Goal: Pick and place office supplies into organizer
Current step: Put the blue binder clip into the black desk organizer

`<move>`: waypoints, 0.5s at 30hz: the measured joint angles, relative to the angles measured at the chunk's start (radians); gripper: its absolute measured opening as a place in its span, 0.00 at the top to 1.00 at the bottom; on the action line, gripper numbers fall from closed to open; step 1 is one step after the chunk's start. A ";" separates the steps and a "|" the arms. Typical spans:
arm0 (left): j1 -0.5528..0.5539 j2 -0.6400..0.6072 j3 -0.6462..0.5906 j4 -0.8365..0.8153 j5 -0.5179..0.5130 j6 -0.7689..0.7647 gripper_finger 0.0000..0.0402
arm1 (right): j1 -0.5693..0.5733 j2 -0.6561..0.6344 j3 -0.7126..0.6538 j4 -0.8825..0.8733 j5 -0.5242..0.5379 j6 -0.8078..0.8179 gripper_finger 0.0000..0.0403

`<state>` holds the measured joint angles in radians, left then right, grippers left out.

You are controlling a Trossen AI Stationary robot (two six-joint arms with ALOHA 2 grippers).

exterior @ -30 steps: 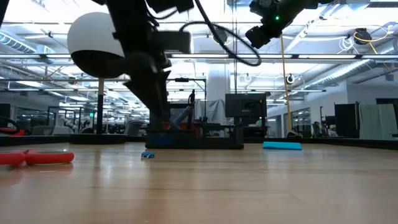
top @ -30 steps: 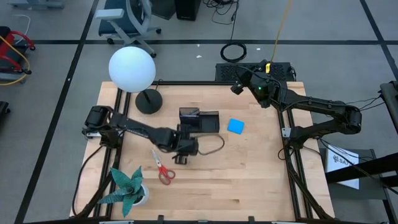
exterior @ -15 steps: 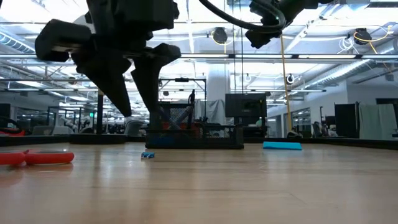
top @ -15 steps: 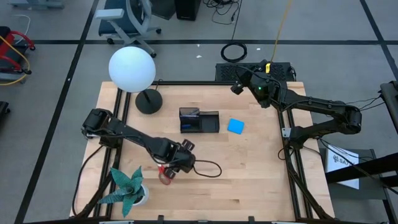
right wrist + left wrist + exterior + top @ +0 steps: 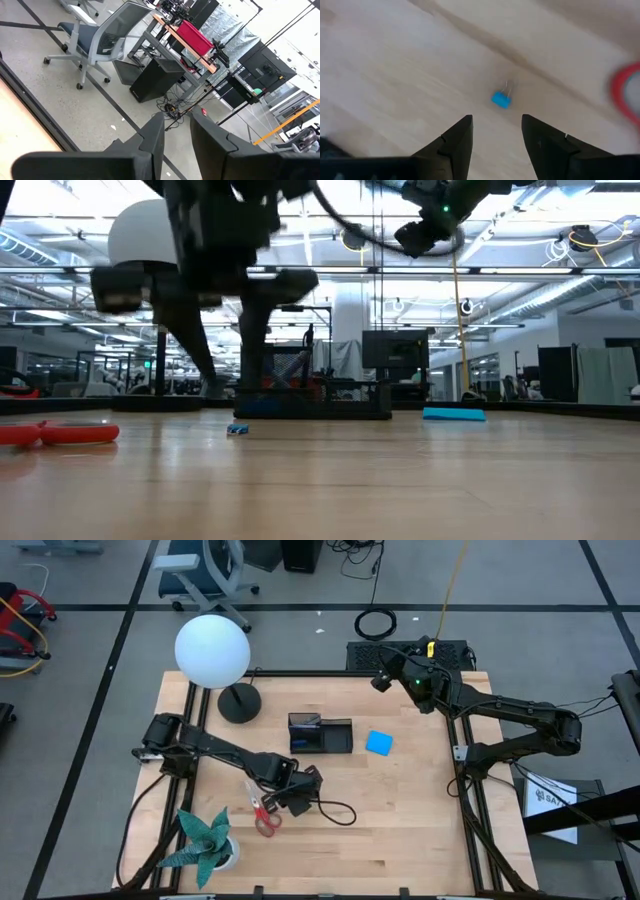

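While the right pincer [image 5: 381, 681] idles half-shut off the counter's [image 5: 420, 830] far corner, the left pincer [image 5: 496, 131], spread and empty, hovers above the blue binder clip [image 5: 501, 99], red scissors [image 5: 262, 812] just beside.

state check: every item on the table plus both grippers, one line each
left gripper: open, empty, above the binder clip
right gripper: raised off the table's far right corner, empty
binder clip: loose on the table, not picked yet
scissors: flat on the table beside the left gripper, untouched
blue pad: flat on the table, right of the organizer
organizer: upright, contents hard to tell
lamp: upright
paper plant: upright
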<state>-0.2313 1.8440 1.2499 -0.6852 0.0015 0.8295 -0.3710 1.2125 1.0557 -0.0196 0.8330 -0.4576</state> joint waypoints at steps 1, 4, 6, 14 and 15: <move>0.003 0.012 0.000 -0.004 -0.003 0.027 0.56 | 0.000 0.000 0.000 0.000 0.000 0.000 0.79; 0.004 0.038 0.000 -0.003 -0.023 0.108 0.56 | 0.000 0.000 0.000 0.000 0.000 0.000 0.79; 0.003 0.047 0.000 -0.002 -0.046 0.157 0.57 | 0.000 0.000 0.000 0.000 0.000 0.000 0.79; 0.001 0.048 0.000 0.039 -0.055 0.304 0.60 | 0.000 0.000 0.000 0.000 0.000 0.000 0.79; 0.001 0.048 0.000 0.043 -0.055 0.306 0.60 | 0.000 0.000 0.000 0.000 0.000 0.000 0.79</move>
<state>-0.2302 1.8915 1.2499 -0.6426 -0.0533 1.1359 -0.3710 1.2126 1.0554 -0.0196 0.8330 -0.4576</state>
